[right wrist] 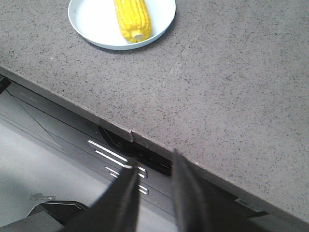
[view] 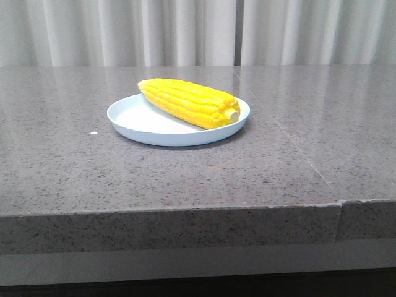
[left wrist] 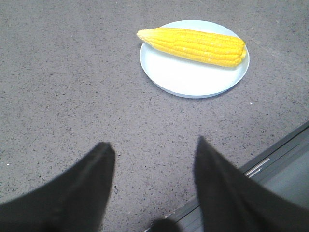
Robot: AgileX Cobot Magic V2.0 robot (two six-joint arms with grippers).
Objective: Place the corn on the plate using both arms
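Observation:
The yellow corn point(view: 189, 102) lies on the pale blue plate point(view: 133, 117) in the middle of the grey stone table, its pale stub toward the right rim. Neither gripper shows in the front view. In the left wrist view the corn point(left wrist: 195, 46) rests across the far half of the plate point(left wrist: 190, 79); my left gripper point(left wrist: 153, 147) is open and empty over bare table, well short of the plate. In the right wrist view the corn point(right wrist: 132, 19) and plate point(right wrist: 91, 21) are far off; my right gripper point(right wrist: 154, 166) is open and empty over the table's front edge.
The grey stone table point(view: 297, 154) has a seam on the right and a front edge point(view: 185, 210). A grey metal base with slots point(right wrist: 116, 157) lies below the edge. White curtains point(view: 185, 31) hang behind the table.

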